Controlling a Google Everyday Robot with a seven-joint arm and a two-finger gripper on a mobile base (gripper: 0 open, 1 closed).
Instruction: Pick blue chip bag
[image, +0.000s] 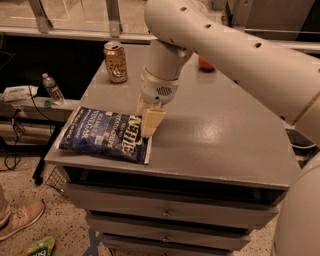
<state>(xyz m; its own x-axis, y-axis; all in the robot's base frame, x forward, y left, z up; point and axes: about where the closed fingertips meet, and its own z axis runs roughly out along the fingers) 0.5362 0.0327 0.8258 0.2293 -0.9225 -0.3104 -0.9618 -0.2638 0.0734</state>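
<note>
From where I stand, the blue chip bag (102, 135) lies flat on the front left corner of the grey table (225, 135). Its long side runs along the table's front edge and its left end reaches the left edge. The white lettering faces up, with the big letters near the bag's right end.

The robot's pale arm (235, 50) reaches in from the upper right and bends straight down. The gripper (150, 124) points down at the bag's right end, right over the big white letters. Its cream-coloured tip is against the bag or just above it. The jaws are partly open, but I cannot tell whether they have hold of the bag.

A gold drink can (115, 62) stands upright near the back left of the table, well apart from the bag. A reddish-orange thing (206, 64) sits at the back, partly hidden behind the arm.

Below the tabletop there are drawers (165, 212). To the left, off the table, a clear water bottle (52, 89) stands on a lower ledge. On the floor at the lower left I see a shoe (20, 222) and a small green packet (37, 246).
</note>
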